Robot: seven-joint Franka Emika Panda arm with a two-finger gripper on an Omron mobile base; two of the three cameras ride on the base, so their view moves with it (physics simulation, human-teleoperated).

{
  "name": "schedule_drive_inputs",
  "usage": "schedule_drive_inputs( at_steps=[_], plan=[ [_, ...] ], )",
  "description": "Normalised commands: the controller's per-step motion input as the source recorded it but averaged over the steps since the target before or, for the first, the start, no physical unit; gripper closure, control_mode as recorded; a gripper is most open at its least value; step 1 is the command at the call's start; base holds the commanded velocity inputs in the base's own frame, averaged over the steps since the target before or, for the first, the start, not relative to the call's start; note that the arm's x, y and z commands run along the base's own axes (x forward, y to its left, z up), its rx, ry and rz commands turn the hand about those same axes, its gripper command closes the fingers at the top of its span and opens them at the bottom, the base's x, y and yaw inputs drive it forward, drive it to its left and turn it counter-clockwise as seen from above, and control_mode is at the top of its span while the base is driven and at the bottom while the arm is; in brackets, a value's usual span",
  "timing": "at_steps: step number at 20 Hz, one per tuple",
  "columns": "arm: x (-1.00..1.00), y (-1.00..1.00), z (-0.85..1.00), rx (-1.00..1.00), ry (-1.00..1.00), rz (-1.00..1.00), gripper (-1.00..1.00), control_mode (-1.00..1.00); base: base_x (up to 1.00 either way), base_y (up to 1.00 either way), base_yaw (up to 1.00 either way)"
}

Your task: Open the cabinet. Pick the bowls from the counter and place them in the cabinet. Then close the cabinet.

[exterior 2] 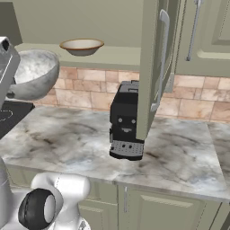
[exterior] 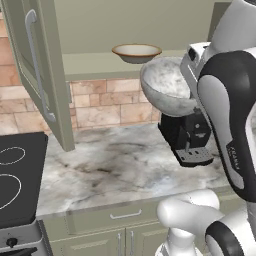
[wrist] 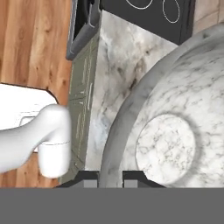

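My gripper [wrist: 110,177] is clamped narrow on the rim of the speckled grey bowl [exterior: 167,87], one finger either side of the wall; the hand view looks straight into its flat base. I hold it by the rim because the bowl is too wide to span. It hangs tilted in the air, well above the counter [exterior: 125,165] below me, level with the pale shelf [exterior: 90,65] of the open cabinet [exterior: 37,75]. The tan bowl [exterior: 136,52] already sits on that shelf, ahead of my load and slightly higher. Judgement: the carry is near its end; I need to clear the shelf edge and set down beside the tan bowl. The coffee machine [exterior 2: 126,121] stands on the counter, further back and to the right.
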Motion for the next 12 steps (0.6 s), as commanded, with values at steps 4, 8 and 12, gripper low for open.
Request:
schedule_drive_inputs(
  at_steps=[4,8,12],
  plan=[
    [-0.01,-0.43,-0.01,0.03,0.01,-0.11,1.00,-1.00,0.00,0.00,0.00],
    [0.00,-0.52,-0.17,-0.01,-0.01,-0.08,1.00,-1.00,0.00,0.00,0.00],
    [0.00,-0.46,-0.53,-0.10,-0.17,-0.04,1.00,-1.00,0.00,0.00,0.00]
  ],
)
